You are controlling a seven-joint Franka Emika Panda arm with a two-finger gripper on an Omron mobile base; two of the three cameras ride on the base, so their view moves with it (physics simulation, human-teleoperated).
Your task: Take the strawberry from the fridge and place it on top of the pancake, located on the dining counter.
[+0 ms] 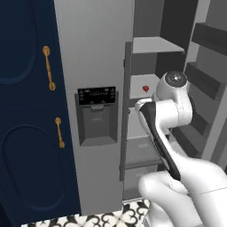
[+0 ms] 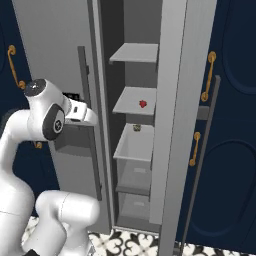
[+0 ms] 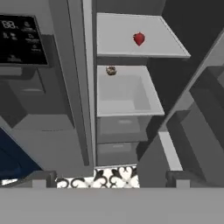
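The fridge (image 1: pixel 95 53) (image 2: pixel 50 45) stands with its right door swung open, grey shelves showing inside. The strawberry (image 1: pixel 145 88) (image 2: pixel 143 104) (image 3: pixel 139 38), tiny and bright red, lies on a middle shelf (image 3: pixel 127 43). My gripper (image 3: pixel 111 179) is open, its two dark fingertips (image 3: pixel 43 178) far apart with nothing between them. It hangs in front of the open compartment, well short of the strawberry and lower than its shelf. In the right base view my hand (image 2: pixel 84 113) points toward the fridge opening from the left. The pancake and the dining counter are out of view.
A small brownish item (image 3: pixel 111 71) (image 2: pixel 136 128) sits at the back rim of the white bin (image 3: pixel 127 94) under the strawberry's shelf. The open door (image 2: pixel 172 100) with its racks (image 1: pixel 204 80) flanks the right side. Navy cabinets (image 1: pixel 26 111) (image 2: pixel 235 125) stand on both sides.
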